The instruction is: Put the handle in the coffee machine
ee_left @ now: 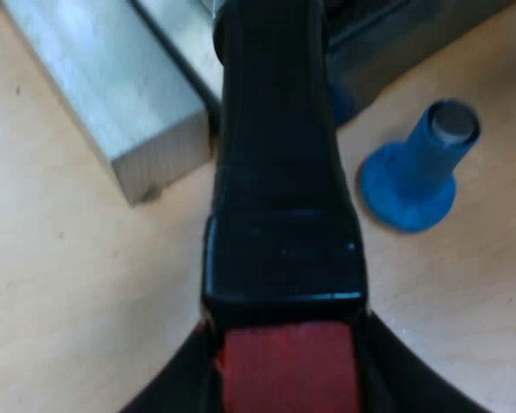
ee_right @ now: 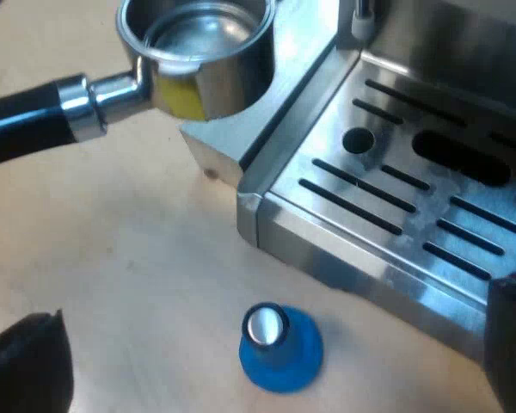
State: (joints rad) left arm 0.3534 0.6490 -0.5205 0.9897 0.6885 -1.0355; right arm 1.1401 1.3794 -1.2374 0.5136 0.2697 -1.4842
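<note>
The red-tipped handle (ee_left: 279,198) sits clamped in my left gripper (ee_left: 288,379), its metal basket (ee_right: 202,52) held beside the espresso machine (ee_right: 396,198), probably ready for locking in. My right gripper (ee_right: 268,370) hangs open and empty over the blue tamper (ee_right: 279,344).

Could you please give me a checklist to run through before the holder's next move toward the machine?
1. Left gripper shut on the holder, at the handle's red end: ok.
2. Holder's basket upright: ok.
3. Holder locked into the machine: not ok, it is beside the base's corner.
4. Blue tamper apart from the holder: ok.
5. Right gripper open, over the tamper: ok.
6. Lock-in spot at the machine's front: cannot tell.
</note>
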